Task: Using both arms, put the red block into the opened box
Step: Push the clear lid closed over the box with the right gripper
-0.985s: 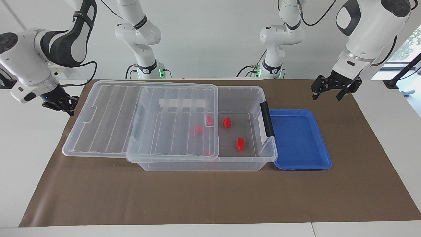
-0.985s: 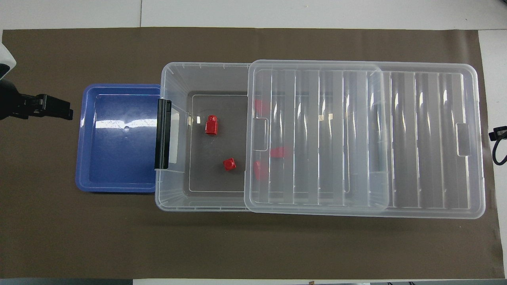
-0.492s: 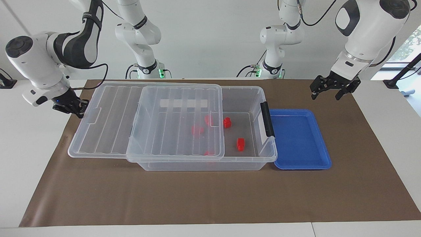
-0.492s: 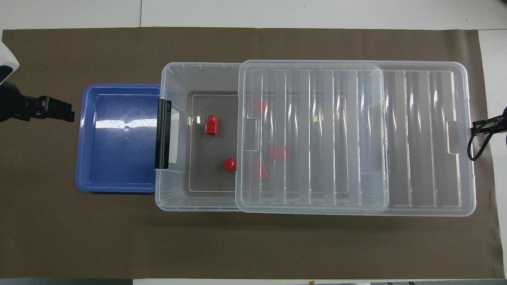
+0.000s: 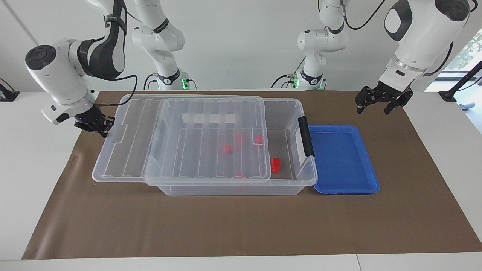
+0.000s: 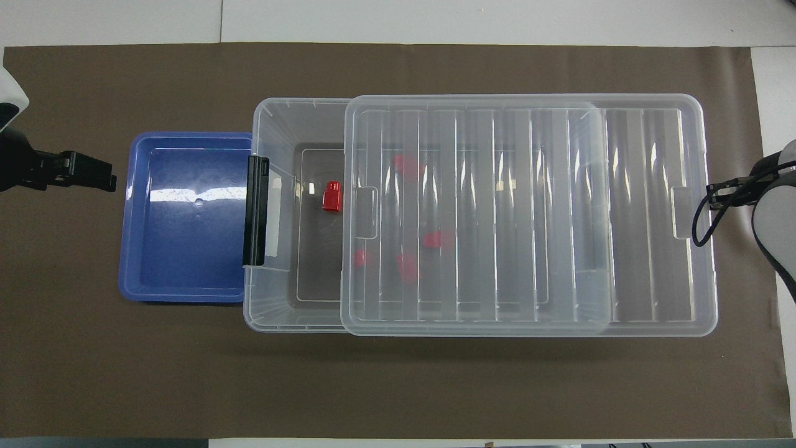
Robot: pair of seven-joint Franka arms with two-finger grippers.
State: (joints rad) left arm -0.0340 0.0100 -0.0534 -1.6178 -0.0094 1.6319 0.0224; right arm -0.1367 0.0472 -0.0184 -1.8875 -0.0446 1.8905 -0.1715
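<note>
The right tool (image 5: 98,126) has its fingertips pressed together and sits at the end edge of the lid (image 5: 180,139), at the right arm's end of the box; whether it touches the lid's rim cannot be told. The left tool (image 5: 378,103) hangs with its fingers spread wide and holds nothing, above the brown mat just past the blue tray (image 5: 344,160), toward the left arm's end of the worktop (image 5: 241,226).

The box (image 5: 297,177) is a large clear plastic bin near the middle of the mat. Its ribbed see-through lid lies across most of its top and overhangs the box at the right arm's end, leaving an uncovered strip next to the black latch handle (image 5: 305,136). The shallow blue tray lies right beside the box at the handle end.

The red block (image 5: 276,165) rests on the floor of the box in the uncovered strip, near the handle. Several more small red pieces (image 5: 228,148) lie in the box under the lid, showing faintly through the plastic.

In the overhead view each tool shows with part of its arm at the edges of the frame, one beside the tray and one beside the lid's end.
</note>
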